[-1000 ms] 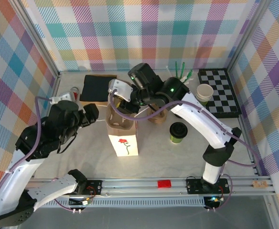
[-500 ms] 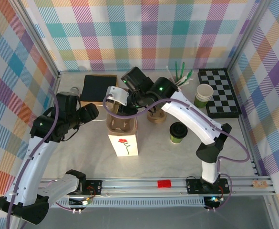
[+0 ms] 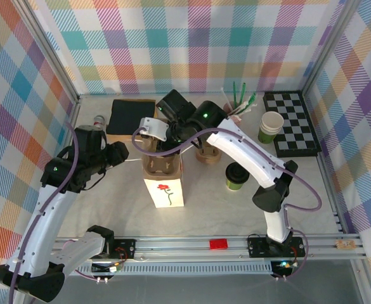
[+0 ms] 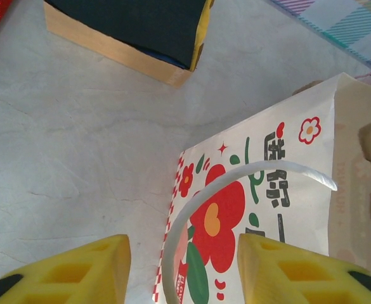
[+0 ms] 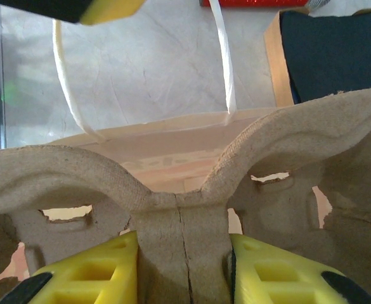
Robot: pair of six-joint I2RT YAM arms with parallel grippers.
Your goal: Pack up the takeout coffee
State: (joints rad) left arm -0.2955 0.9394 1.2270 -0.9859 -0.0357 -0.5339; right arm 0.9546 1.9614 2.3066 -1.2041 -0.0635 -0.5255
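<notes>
The takeout coffee (image 3: 237, 175), a short green cup with a black lid, stands on the table right of the white paper bag (image 3: 165, 190). A brown cardboard cup carrier (image 3: 161, 166) sits in the bag's open top. My right gripper (image 5: 182, 269) is shut on the carrier's centre ridge (image 5: 180, 234) and reaches over the bag (image 3: 158, 151) from behind. My left gripper (image 4: 184, 269) is open at the bag's left side (image 3: 124, 156). The bag's thin white handle loop (image 4: 201, 196) arches between its yellow fingers (image 4: 68, 269), touching neither. The bag's flower-printed side (image 4: 236, 221) lies below.
A lidless green cup (image 3: 272, 125) and a chessboard (image 3: 293, 123) stand at the back right. A box with dark contents (image 3: 129, 116) sits behind the bag, with a brown holder (image 3: 207, 153) and green stirrers (image 3: 242, 96) beside it. Metal rails border the table.
My left gripper has narrowed its jaws around the bag's handle loop and its arm has lowered it. The right arm has shifted slightly left with the carrier.
</notes>
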